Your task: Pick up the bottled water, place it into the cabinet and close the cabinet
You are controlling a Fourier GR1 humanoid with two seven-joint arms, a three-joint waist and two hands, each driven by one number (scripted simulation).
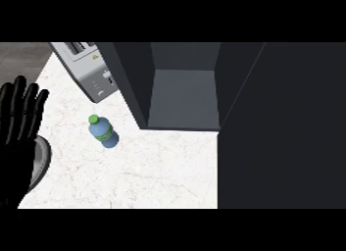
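At the far left edge the left hand [12,132] rests open, its fingers straight and pointing up, holding nothing. To its right, at the back of the white counter [146,171], sits a grey toaster [88,68].

Just in front of the toaster is the water bottle [104,132]. It is small and blue, with a green cap [93,118] and a green label band, and it seems to stand upright on the bare counter. It touches nothing, and it is near the cabinet's left wall but apart from it.

The bottle looks like thin plastic. It is probably light, a little springy under a squeeze, and smooth enough to slip. The cap end is narrow and would likely turn in the fingers. The better hold is round the middle of the body, about the label band, with fingers on one side and thumb on the other. It is tall for its base, so a sideways nudge could tip it over.

Further right the dark cabinet [184,100] is open, and the shelf inside shows nothing on it. Its door [291,127] fills the right side of the view. The right hand is out of sight.
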